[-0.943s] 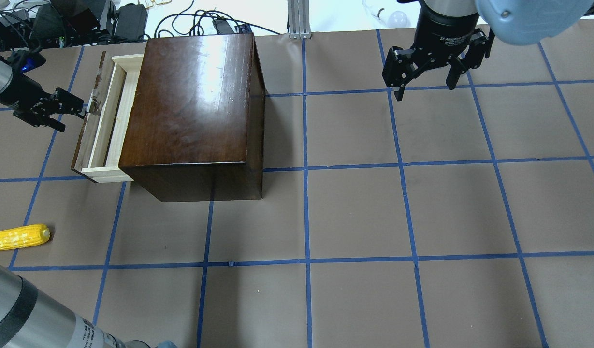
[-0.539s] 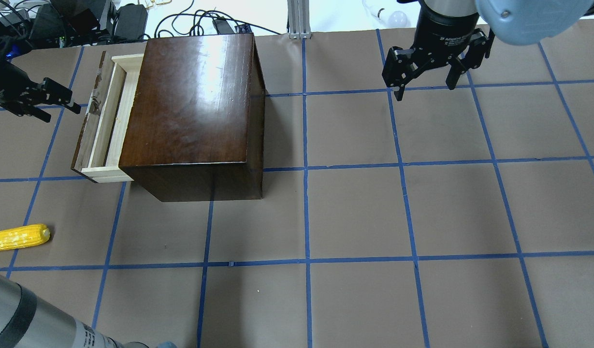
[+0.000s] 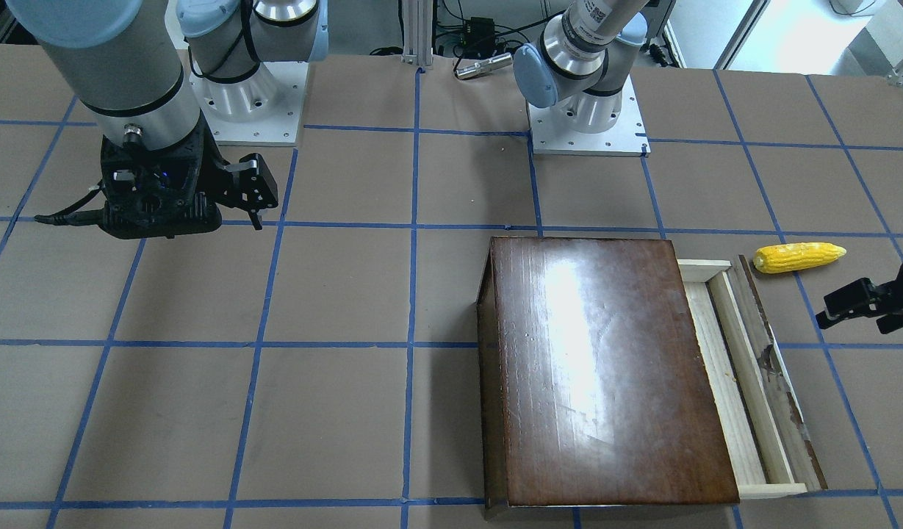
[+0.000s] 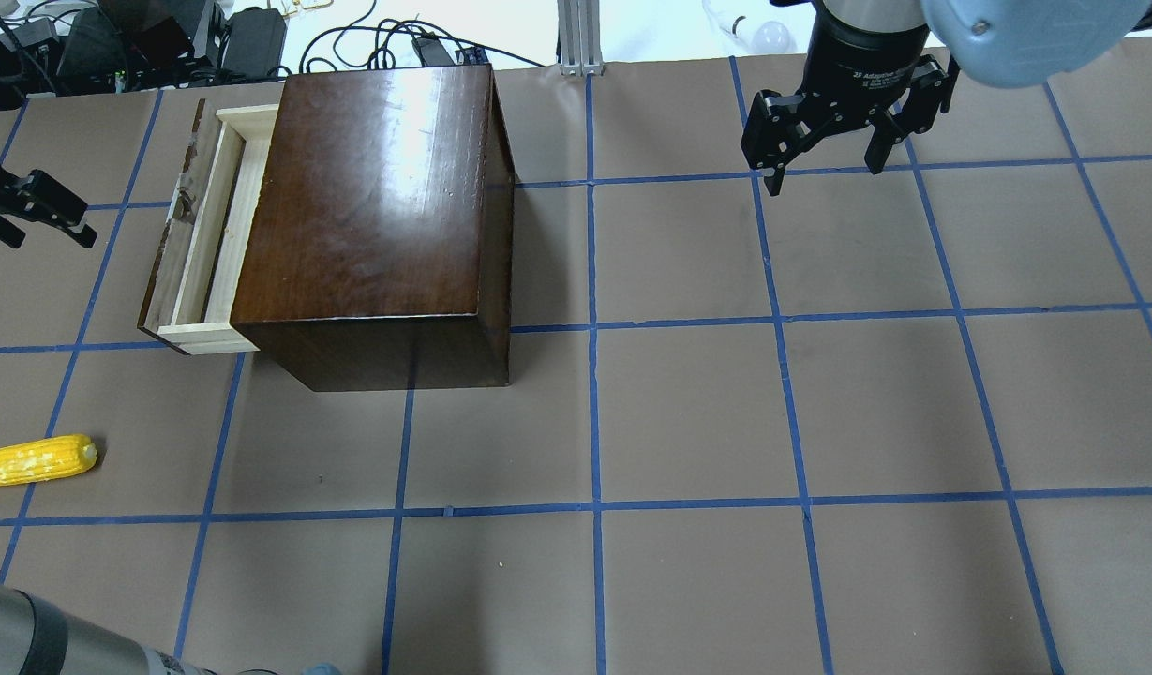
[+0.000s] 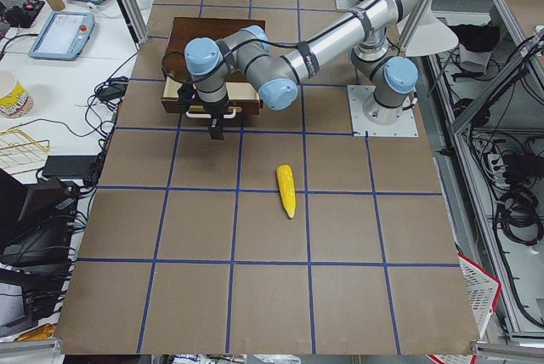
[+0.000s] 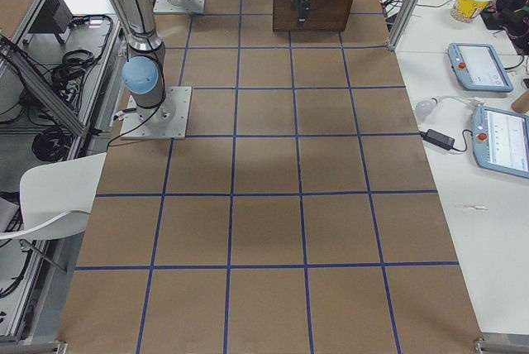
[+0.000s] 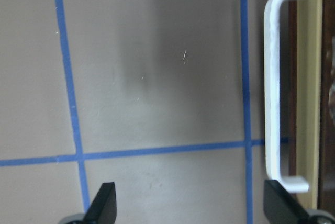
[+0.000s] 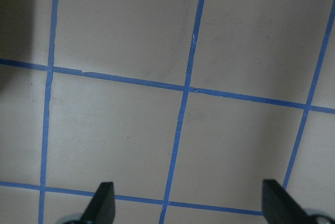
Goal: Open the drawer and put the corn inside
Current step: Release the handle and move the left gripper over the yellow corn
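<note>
Taped table (image 4: 688, 412): left hand (image 4: 77, 221) farther from drawer (image 4: 205, 246) now

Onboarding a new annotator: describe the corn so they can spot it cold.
In the overhead view, find the big dark brown box on the left half of the table, its pale drawer partly pulled out leftward. The corn lies alone, nearer the robot than the drawer. It is the only yellow thing there: small, bumpy, tapered.
</note>
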Robot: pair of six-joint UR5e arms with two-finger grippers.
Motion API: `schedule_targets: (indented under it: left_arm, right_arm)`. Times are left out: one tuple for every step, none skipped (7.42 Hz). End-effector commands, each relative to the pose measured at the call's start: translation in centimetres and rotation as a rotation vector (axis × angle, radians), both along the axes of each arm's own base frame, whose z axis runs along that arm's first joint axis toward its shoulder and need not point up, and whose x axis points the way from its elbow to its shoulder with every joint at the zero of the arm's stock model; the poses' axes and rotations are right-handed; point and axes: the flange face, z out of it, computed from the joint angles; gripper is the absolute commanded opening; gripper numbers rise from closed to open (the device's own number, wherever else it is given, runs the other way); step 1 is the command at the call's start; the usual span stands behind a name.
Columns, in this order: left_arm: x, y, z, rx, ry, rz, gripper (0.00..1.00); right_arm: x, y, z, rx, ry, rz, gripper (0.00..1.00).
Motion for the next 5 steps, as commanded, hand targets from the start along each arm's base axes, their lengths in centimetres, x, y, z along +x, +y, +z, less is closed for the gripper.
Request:
schedule_targets:
  left_arm:
    - [1.8, 5.2, -2.4, 0.103, 0.012, -0.203, 1.00]
    - [4.8, 7.4, -3.2, 0.112, 0.035, -0.257, 1.00]
    - [6.8, 8.9, -3.4, 0.116, 0.055, -0.338, 1.00]
    - [9.0, 10.6, -4.2, 0.114, 0.091, -0.452, 1.00]
    - [10.8, 11.9, -4.8, 0.099, 0.079, -0.489, 1.00]
  right_arm:
    - [0.0, 0.0, 0.0, 0.000, 0.000, 0.001, 1.00]
    - [0.0, 0.0, 0.0, 0.000, 0.000, 0.000, 1.00]
    - [0.0, 0.0, 0.0, 0.000, 0.000, 0.001, 1.00]
    - [0.0, 0.0, 0.0, 0.001, 0.000, 0.000, 1.00]
    - [0.0, 0.0, 0.0, 0.000, 0.000, 0.001, 1.00]
